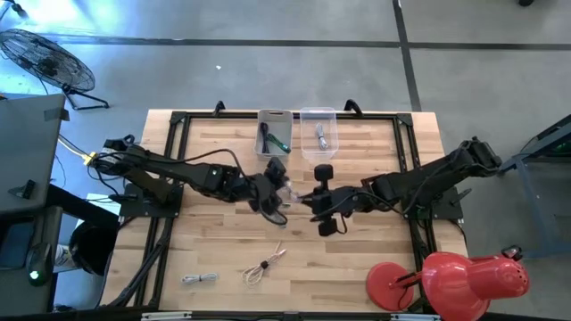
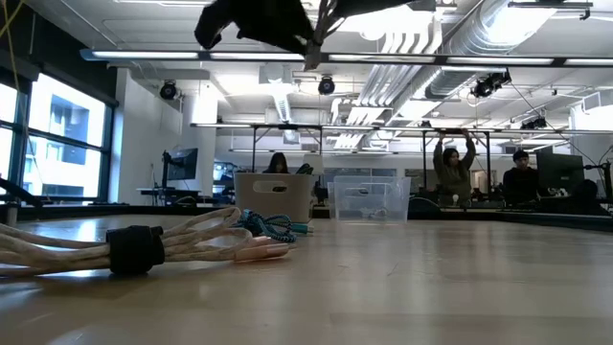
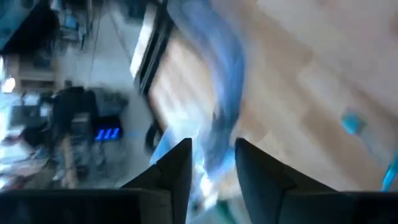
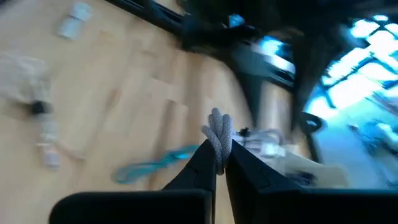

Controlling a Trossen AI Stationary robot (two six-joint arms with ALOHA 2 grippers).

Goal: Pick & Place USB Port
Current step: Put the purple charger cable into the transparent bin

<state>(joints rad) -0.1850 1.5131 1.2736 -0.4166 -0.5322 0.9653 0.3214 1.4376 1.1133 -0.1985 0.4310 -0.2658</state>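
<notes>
A pale grey cable (image 1: 288,190) hangs above the table's middle, between my two grippers. My right gripper (image 4: 216,157) comes in from the right and is shut on it. My left gripper (image 3: 212,163) comes in from the left; its fingers stand apart with a blurred pale strand (image 3: 222,106) between them. In the low view both grippers show only as dark shapes (image 2: 259,24) high above the table. A tan bin (image 1: 272,132) and a clear bin (image 1: 319,134) stand at the far edge, each with a cable inside. My right gripper pinches a bent loop of the pale grey cable (image 4: 217,132) between its two fingertips. The loop sticks out just past the tips. The fingers slant down from the table's right side, and the cable is lifted clear of the table. My left gripper has the pale strand between its parted fingers (image 3: 180,163); the blur hides whether they touch it.
A beige cable bundle (image 1: 265,265) with a black tie and a pale bundle (image 1: 201,278) lie toward the near edge. A teal cable (image 4: 149,165) lies on the wood under the arms. A red lamp (image 1: 455,278) stands at the near right corner.
</notes>
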